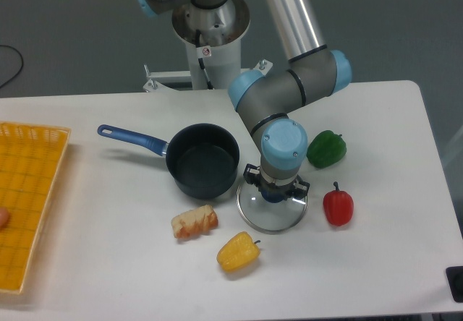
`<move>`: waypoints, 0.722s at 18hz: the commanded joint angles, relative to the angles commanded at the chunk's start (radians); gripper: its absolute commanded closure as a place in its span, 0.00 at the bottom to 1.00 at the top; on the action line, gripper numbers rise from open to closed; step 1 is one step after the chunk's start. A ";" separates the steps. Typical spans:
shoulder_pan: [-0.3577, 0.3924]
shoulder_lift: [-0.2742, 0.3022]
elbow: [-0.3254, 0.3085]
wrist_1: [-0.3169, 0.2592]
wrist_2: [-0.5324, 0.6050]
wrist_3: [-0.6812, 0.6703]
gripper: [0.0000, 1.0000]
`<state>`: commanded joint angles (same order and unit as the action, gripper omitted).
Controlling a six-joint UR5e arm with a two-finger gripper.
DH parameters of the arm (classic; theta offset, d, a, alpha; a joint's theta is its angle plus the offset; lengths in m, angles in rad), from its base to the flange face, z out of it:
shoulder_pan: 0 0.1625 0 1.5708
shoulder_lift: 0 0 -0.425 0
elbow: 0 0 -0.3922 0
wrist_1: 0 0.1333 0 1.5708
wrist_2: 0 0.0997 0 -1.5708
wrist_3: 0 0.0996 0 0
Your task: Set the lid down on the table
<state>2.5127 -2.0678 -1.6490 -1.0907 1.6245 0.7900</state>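
The lid [269, 214] is a round clear glass disc with a thin metal rim. It sits flat and low on the white table [376, 263], just right of the dark blue saucepan [202, 160]. My gripper [275, 193] points straight down over the lid's centre. Its jaws stand on either side of the dark blue knob, which shows only partly between them, and they look closed on it. The wrist hides the far part of the lid.
A green pepper [326, 148] and a red pepper [338, 205] lie right of the lid. A yellow pepper [237, 251] and a bread piece [194, 222] lie in front of it. A yellow grid tray [29, 198] is at the left edge.
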 joint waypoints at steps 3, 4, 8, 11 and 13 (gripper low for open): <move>0.000 -0.002 0.002 0.000 0.000 0.003 0.13; 0.000 -0.002 0.002 0.000 0.000 0.005 0.11; 0.000 0.003 0.003 0.000 0.012 0.006 0.00; 0.002 0.012 0.020 0.000 0.034 0.009 0.00; 0.002 0.014 0.041 0.002 0.035 0.009 0.00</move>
<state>2.5142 -2.0540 -1.6078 -1.0891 1.6598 0.7992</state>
